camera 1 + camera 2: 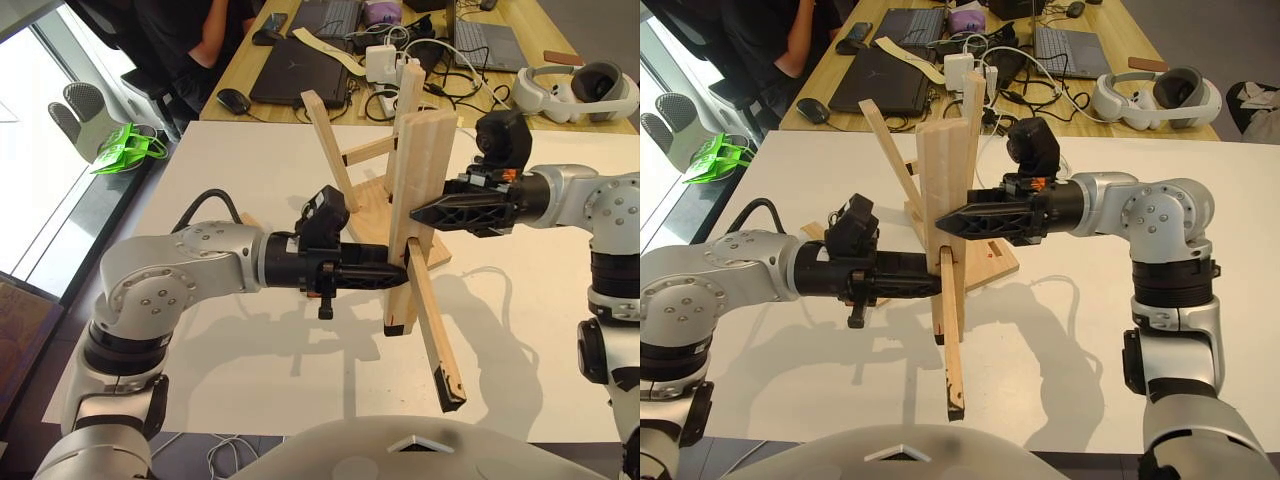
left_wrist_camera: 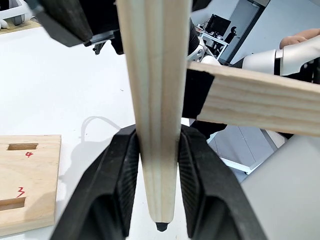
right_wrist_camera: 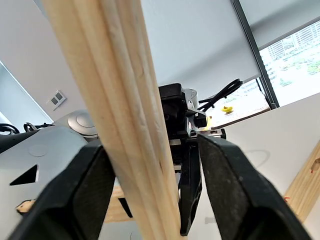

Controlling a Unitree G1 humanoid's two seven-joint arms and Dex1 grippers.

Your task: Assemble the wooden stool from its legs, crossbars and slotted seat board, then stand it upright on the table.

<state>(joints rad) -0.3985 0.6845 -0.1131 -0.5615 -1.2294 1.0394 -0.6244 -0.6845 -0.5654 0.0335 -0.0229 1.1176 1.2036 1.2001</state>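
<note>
A half-built wooden stool frame (image 1: pixel 420 180) of pale legs and crossbars hangs above the white table (image 1: pixel 250 380). My left gripper (image 1: pixel 403 272) comes in from the left and is shut on an upright leg (image 2: pixel 155 100); both black fingers (image 2: pixel 122 170) press its sides. A second leg (image 1: pixel 435 340) with a black foot slants down toward me. My right gripper (image 1: pixel 415 213) comes from the right, higher up, shut on the same frame (image 3: pixel 115 100). The slotted seat board (image 2: pixel 25 180) lies flat on the table behind the frame (image 1: pixel 990 255).
Behind the table stands a wooden desk (image 1: pixel 240 70) with laptops, a mouse (image 1: pixel 233 99), cables and a white headset (image 1: pixel 575 90). A green bag (image 1: pixel 125 148) lies on the floor at the left. The table's near and right parts are bare.
</note>
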